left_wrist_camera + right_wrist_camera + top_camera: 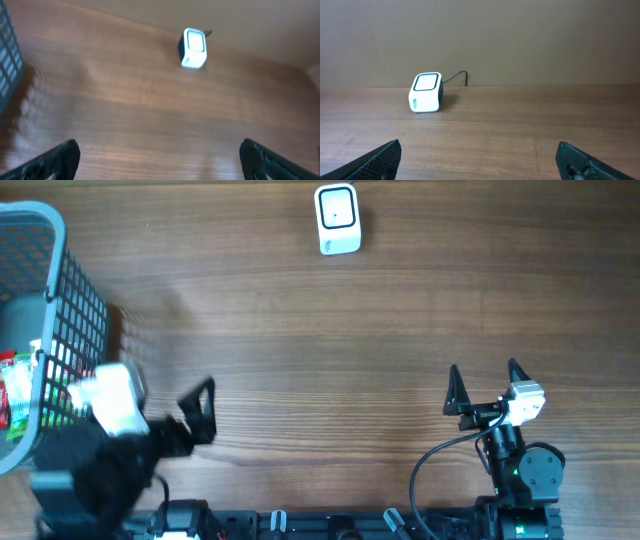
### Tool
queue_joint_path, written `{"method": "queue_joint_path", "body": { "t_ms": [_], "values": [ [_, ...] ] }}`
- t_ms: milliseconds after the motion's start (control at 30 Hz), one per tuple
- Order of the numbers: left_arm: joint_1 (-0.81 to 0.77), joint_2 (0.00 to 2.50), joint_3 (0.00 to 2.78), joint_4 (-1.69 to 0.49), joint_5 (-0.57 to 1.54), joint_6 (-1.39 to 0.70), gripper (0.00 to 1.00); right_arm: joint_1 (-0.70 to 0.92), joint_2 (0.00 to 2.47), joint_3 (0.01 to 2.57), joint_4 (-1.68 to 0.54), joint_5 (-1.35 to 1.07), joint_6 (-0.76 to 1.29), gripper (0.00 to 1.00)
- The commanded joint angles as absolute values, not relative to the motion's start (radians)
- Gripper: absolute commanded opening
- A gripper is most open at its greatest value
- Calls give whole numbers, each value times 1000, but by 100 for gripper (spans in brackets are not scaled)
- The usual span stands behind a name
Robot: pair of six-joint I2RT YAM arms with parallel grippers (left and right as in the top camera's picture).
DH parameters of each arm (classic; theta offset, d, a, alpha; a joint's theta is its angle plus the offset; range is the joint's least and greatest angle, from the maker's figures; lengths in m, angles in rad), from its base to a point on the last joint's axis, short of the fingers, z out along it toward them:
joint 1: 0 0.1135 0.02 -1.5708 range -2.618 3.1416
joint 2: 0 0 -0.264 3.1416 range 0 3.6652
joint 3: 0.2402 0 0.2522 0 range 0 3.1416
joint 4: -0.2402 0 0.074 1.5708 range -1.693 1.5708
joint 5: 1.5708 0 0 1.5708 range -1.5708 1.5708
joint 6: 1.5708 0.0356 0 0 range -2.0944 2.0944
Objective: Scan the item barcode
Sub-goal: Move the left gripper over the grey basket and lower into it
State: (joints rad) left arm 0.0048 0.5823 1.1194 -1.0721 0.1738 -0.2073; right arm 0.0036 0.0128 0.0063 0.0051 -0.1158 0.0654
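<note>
Both splayed, left end effector, right end effector, scanner well beyond.

You have 1 scanner at the far edge of the table: a small white box with a dark-framed window on its upper face, sitting flat on the wood. A thin dark cable leaves its back. Your item shows as red-and-green packaging inside the grey basket at the left edge, well apart from the scanner, blurred and cut off by the frame.
</note>
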Motion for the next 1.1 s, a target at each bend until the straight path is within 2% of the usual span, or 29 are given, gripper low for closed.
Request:
{"method": "queue_joint_path", "body": {
  "t_ms": [0, 100, 200, 367, 500, 567, 667, 767, 867, 1067],
  "values": [
    [4, 896, 1494, -1292, 186, -158, 100, 2, 7, 5, 9, -131, 55, 100],
    [4, 1092, 1728, -1423, 182, -31, 100, 2, 7, 5, 9, -131, 55, 100],
    [4, 1202, 1827, -1467, 109, 155, 100, 2, 7, 5, 9, -131, 55, 100],
    [51, 1275, 1827, -1441, 24, 96, 100, 2, 7, 5, 9, -131, 55, 100],
    [271, 1306, 1827, -1434, 27, 38, 100, 2, 7, 5, 9, -131, 54, 100],
    [429, 1312, 1827, -1427, 56, 36, 100, 2, 7, 5, 9, -131, 55, 100],
    [702, 1327, 1827, -1407, 171, 9, 100, 2, 7, 5, 9, -131, 55, 99],
    [838, 1358, 1826, -1388, 286, 10, 100, 2, 7, 5, 9, -131, 54, 99],
    [901, 1403, 1826, -1372, 325, 10, 100, 2, 7, 5, 9, -131, 54, 100],
    [908, 1499, 1826, -1368, 325, 10, 100, 2, 7, 5, 9, -131, 54, 99]
  ]
}}
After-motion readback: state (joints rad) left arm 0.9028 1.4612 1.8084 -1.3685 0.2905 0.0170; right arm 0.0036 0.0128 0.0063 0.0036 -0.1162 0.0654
